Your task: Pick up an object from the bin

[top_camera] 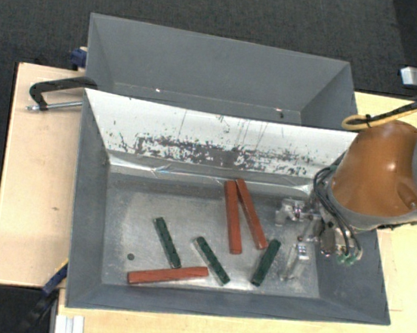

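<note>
1. The grey metal bin [90,184] holds six flat sticks, lying loose on its floor and not heaped.
2. The gripper [296,253] is low inside the bin, close to the right wall as the camera sees it and nearer the near wall than the far one. Above it sits the arm's rounded orange cover [379,173], and a bundle of cables [342,248] hangs at the wrist.
3. Whether the gripper is spread or closed is not clear from this view, and nothing can be made out in its grasp.
4. The thing nearest the gripper is a dark green stick [265,262], just beside it on the side towards the bin's middle. This stick lies flat and runs roughly from the far wall towards the near wall. Contact between the two cannot be judged.
5. Two orange-red sticks lie towards the far wall from that green one. The right orange-red stick [251,215] and the left orange-red stick [233,217] start close together near the far wall and fan apart towards the near wall.
6. A second dark green stick [211,260] lies slanted near the middle of the near wall.
7. A third dark green stick [167,242] lies further towards the left wall, also slanted.
8. A red stick [167,276] lies almost along the near wall, its right end close to the second dark green stick.
</note>
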Motion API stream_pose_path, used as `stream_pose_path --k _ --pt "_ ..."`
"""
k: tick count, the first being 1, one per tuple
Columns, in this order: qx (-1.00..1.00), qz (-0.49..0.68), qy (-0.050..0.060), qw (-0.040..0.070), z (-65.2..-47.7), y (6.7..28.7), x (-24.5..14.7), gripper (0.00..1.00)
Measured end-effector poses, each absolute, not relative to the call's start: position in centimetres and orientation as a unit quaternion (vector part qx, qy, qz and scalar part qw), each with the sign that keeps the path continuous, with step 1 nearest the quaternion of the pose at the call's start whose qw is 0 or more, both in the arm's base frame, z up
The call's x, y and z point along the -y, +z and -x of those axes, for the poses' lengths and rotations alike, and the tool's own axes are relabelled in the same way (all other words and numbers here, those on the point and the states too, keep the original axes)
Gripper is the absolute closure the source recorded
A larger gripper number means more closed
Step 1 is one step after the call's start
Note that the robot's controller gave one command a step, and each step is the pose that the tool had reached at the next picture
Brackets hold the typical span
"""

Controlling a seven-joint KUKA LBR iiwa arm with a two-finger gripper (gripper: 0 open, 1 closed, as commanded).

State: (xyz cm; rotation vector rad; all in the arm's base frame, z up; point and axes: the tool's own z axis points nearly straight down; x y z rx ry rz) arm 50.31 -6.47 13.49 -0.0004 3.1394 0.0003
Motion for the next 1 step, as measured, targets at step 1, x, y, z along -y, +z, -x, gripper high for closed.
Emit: stream_pose_path --k 1 --pt "-0.996 0.093 -0.001 0.003 -50.23 11.55 6.19 0.00"
